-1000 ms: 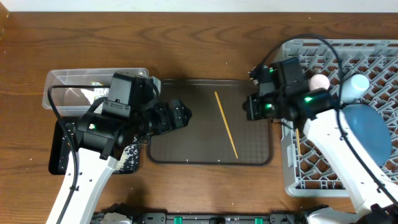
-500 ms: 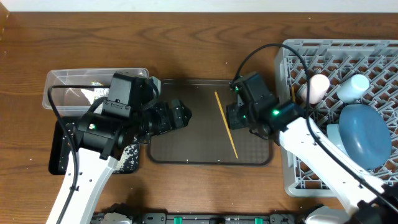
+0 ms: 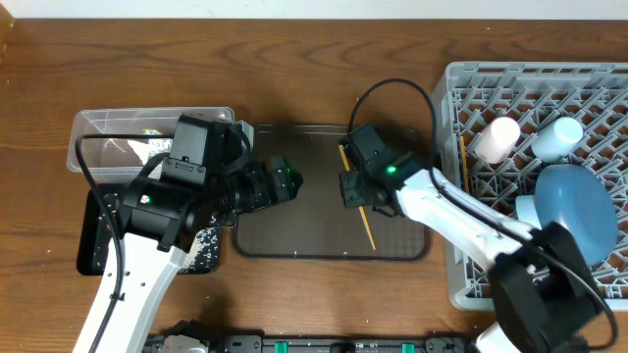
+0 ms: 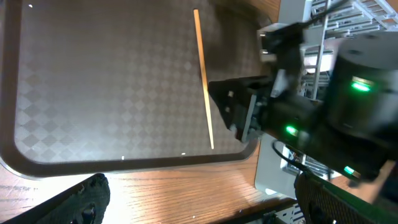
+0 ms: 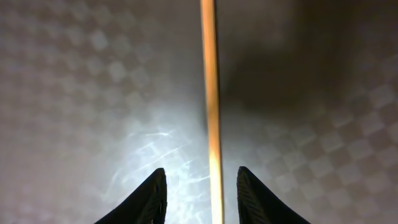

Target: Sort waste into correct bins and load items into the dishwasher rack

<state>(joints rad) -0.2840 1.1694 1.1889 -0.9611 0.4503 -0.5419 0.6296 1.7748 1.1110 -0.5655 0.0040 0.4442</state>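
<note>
One wooden chopstick (image 3: 367,230) lies crosswise on the dark brown tray (image 3: 294,230). My right gripper (image 3: 353,189) hangs right over its middle, open. In the right wrist view the chopstick (image 5: 211,112) runs between the two black fingertips (image 5: 155,186) with a gap on each side. A second chopstick (image 3: 463,162) lies in the grey dishwasher rack (image 3: 461,284), which also holds a pinkish-white cup (image 3: 497,137), a light blue cup (image 3: 557,137) and the blue plate (image 3: 579,211). My left gripper (image 3: 283,181) is wide open over the tray's left side and holds nothing.
At the far left stand a clear tub (image 3: 108,127) and a black tray (image 3: 93,245) with white rice grains (image 3: 206,245). The left wrist view shows the chopstick (image 4: 204,81), the right gripper (image 4: 245,115) beside it and the brown tray's rim (image 4: 124,163).
My right arm has swung left from the rack to the chopstick on the brown tray, and its jaws have gone from shut to open. The left arm has stayed still.
</note>
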